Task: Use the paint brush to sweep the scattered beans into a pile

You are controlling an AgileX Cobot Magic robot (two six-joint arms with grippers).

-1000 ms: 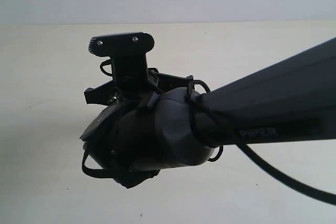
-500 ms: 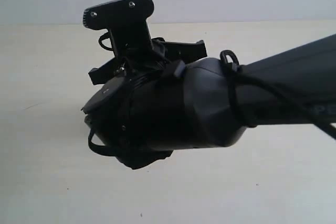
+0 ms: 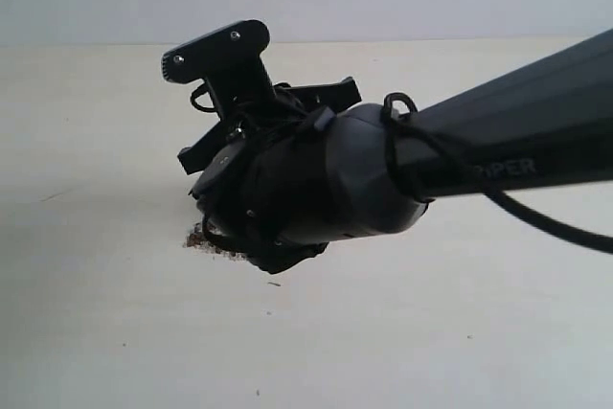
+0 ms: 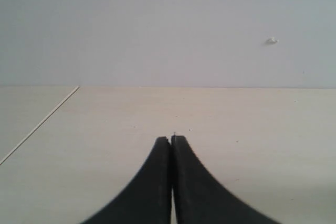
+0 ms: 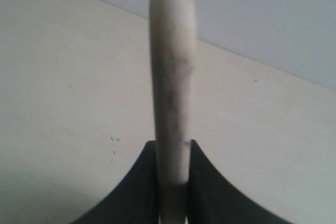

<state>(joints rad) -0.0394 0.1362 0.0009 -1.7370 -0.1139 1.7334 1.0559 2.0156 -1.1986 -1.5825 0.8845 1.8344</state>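
Exterior view: noted pale desk (image 3: 86, 332), then right arm (image 3: 517, 141) extended in from 3 o'clock. Found right jaws narrowly parted, clamped on paint brush (image 5: 172, 66) handle; left jaws pressed together, empty. Spotted beans (image 3: 203, 239) clustered at 7 o'clock of wrist, partly hidden.

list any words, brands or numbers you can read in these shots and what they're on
"PIPER": pale letters on the black link of the right arm, seen in the exterior view.
No other text shows there, and neither wrist view has any writing.
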